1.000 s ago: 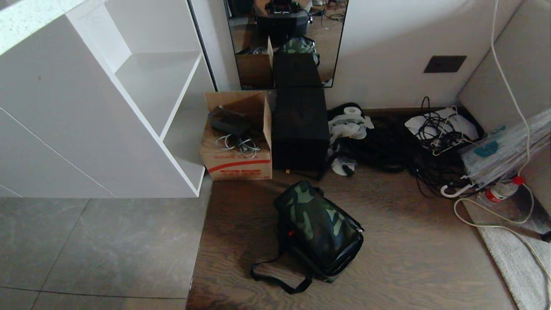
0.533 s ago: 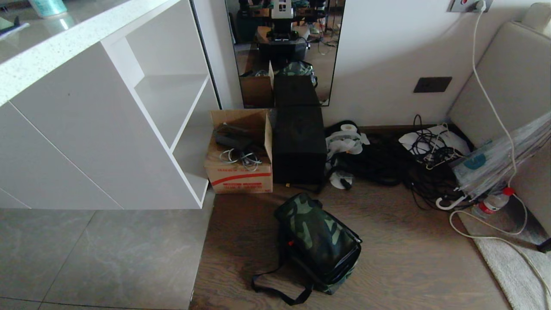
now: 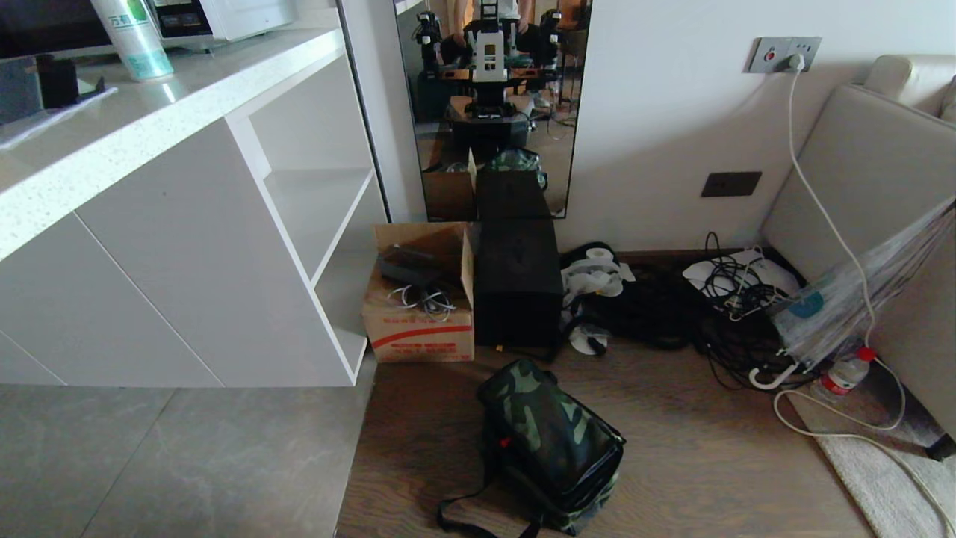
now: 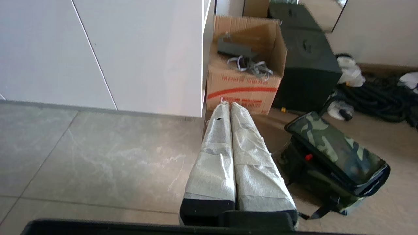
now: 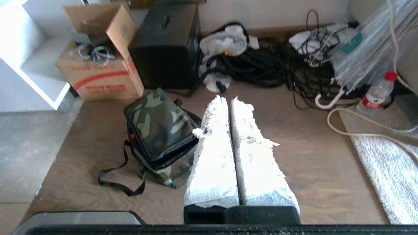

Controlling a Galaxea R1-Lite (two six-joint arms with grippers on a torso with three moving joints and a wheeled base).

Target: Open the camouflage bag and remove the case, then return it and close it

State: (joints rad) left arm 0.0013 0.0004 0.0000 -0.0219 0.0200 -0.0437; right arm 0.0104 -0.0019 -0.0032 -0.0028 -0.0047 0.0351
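The camouflage bag lies on the wooden floor with its lid down and its black strap trailing toward me. The case is hidden from every view. Neither arm appears in the head view. In the left wrist view my left gripper hangs above the floor with its tape-wrapped fingers pressed together, and the bag lies off to one side of it. My right gripper is likewise shut and empty, hovering beside the bag without touching it.
Behind the bag stand a brown cardboard carton and a tall plain black box against a mirror. A white cabinet fills the left. Tangled cables, a water bottle and a rug lie at the right.
The head camera has tilted upward, so the whole scene sits lower in the picture and the countertop and more of the mirror now show. The bag and boxes have not moved.
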